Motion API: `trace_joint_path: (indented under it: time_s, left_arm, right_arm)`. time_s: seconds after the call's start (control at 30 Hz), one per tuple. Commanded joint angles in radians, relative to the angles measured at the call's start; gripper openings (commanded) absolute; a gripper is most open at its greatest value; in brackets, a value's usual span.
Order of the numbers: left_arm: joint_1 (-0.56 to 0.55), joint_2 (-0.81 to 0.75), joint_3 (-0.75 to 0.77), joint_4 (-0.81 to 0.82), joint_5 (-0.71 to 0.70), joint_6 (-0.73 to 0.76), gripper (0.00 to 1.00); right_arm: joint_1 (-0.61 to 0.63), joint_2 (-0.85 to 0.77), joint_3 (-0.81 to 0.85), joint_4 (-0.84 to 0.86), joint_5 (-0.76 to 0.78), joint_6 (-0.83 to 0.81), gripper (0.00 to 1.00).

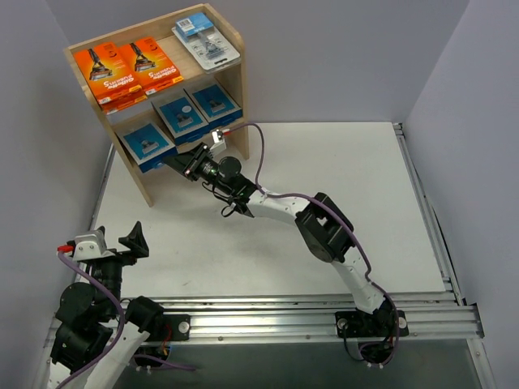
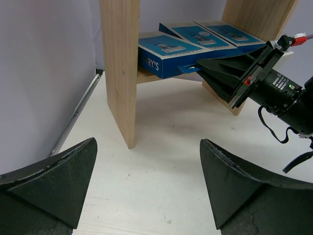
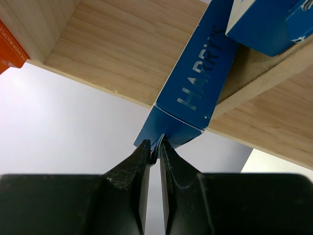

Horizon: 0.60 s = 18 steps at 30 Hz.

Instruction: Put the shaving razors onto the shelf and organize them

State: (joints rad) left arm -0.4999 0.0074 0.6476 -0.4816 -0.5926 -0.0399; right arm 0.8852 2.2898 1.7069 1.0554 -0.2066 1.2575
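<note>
Blue razor box (image 3: 200, 93) runs past the top edge.

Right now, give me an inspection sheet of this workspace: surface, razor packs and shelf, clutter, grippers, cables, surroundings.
Surface: white table, no packs lying on it.
Job's things: the shelf holds two orange packs and a clear blister pack on top, and three blue packs below. The front blue pack sticks out past the shelf's front edge.
Clutter: nothing seen.
Grippers: right gripper has its fingers almost together on the front blue pack's end tab. Left gripper is open and empty, above the table.
Cables: purple cables run along both arms.
Surroundings: grey walls; metal rail at the near edge.
</note>
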Motion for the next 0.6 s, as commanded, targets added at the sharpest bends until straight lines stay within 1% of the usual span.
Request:
trace_joint_path:
  time_s: [0.0, 0.03, 0.07, 0.17, 0.57]
  left_arm:
    - [0.011, -0.081, 0.004, 0.038, 0.011, 0.015, 0.95]
    - [0.011, -0.081, 0.004, 0.038, 0.01, 0.015, 0.95]
    - [0.011, -0.08, 0.004, 0.038, 0.011, 0.015, 0.95]
    - [0.012, -0.08, 0.003, 0.038, 0.013, 0.017, 0.95]
    - [0.015, -0.076, 0.003, 0.038, 0.019, 0.018, 0.95]
  right_arm:
    - [0.006, 0.013, 0.066, 0.057, -0.017, 0.013, 0.1]
    - [0.006, 0.016, 0.071, 0.057, -0.02, 0.016, 0.09]
    - [0.008, 0.022, 0.072, 0.06, -0.019, 0.017, 0.06]
    - [0.006, 0.031, 0.082, 0.061, -0.017, 0.025, 0.01]
    - [0.012, 0.049, 0.074, 0.089, 0.012, 0.056, 0.0]
